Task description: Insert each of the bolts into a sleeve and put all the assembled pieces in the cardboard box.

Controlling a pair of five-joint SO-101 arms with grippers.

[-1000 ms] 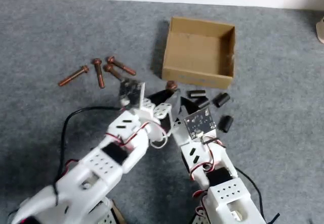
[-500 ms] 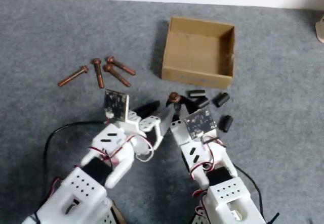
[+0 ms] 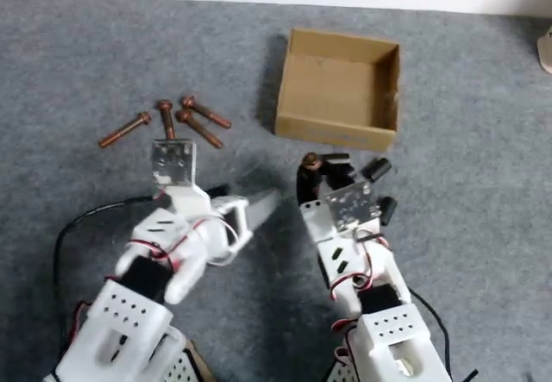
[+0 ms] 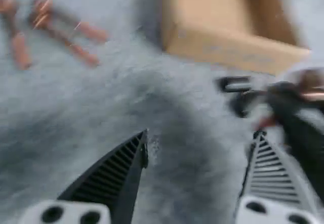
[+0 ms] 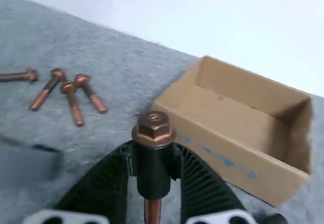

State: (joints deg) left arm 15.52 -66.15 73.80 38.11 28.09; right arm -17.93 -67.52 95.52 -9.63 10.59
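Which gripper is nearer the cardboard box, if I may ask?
Right. The right gripper holds a sleeved bolt just before the cardboard box; the left gripper hangs farther back.

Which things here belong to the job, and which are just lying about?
Job: four loose bolts; loose black sleeves; cardboard box; sleeved bolt in the right tool; open left tool.
Lying about: pale object at the far right edge; black cable behind the left tool.

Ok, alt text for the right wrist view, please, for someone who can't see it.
The right gripper clamps a black sleeve with a copper bolt through it. Beyond sit the cardboard box and four loose bolts on grey carpet.
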